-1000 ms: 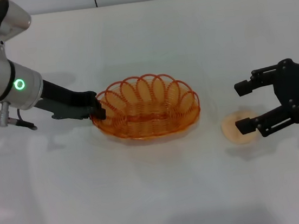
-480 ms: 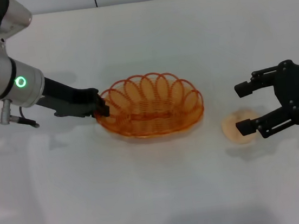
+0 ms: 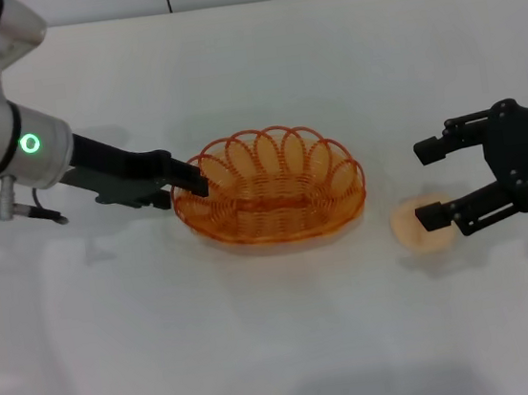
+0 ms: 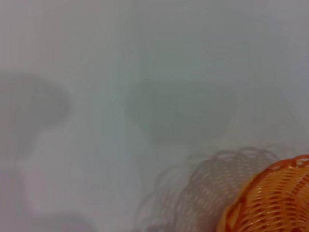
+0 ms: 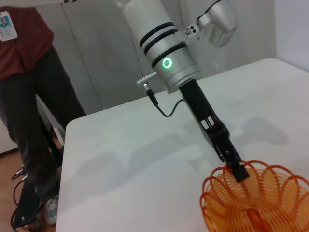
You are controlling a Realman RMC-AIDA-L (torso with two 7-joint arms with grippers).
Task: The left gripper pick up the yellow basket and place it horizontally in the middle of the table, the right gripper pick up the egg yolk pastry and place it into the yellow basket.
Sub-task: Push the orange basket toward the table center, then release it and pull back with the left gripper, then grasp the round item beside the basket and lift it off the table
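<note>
While the left tool [image 3: 188,185] opens at the yellow basket [image 3: 269,189], the right tool [image 3: 428,184] hovers well above the egg yolk pastry [image 3: 414,228].

The left hand [image 3: 188,185], on an arm reaching in low from the left, is partly open; the right hand [image 3: 426,184] extends from the right, its two fingers spread wide.

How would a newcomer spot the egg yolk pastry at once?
Start at the white table and find the yellow basket at its middle. To the basket's right, beneath the open right pincer, lies the egg yolk pastry: small, round, pale beige, solid rather than wire.
</note>
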